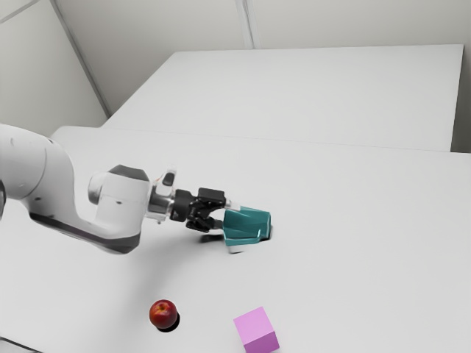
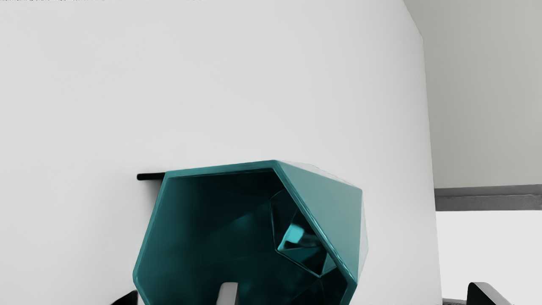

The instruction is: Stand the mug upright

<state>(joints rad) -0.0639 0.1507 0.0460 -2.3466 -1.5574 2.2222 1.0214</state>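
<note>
The teal faceted mug [image 1: 247,226] lies on its side on the white table, its mouth turned toward the gripper [image 1: 228,215]. In the wrist view I look into the dark hollow of the mug [image 2: 211,220]. My gripper [image 2: 356,293] stands open at the mouth, one fingertip in front of or within the opening and the other outside, beyond the mug's side wall. The wall is between them with a gap on the outer side. Whether the inner fingertip touches the mug cannot be told.
A red apple [image 1: 163,313] and a pink cube [image 1: 256,331] rest on the table [image 1: 353,220], nearer the exterior view's bottom edge than the mug. Behind the table stands another white surface [image 1: 309,88]. The arm comes in from the exterior view's left.
</note>
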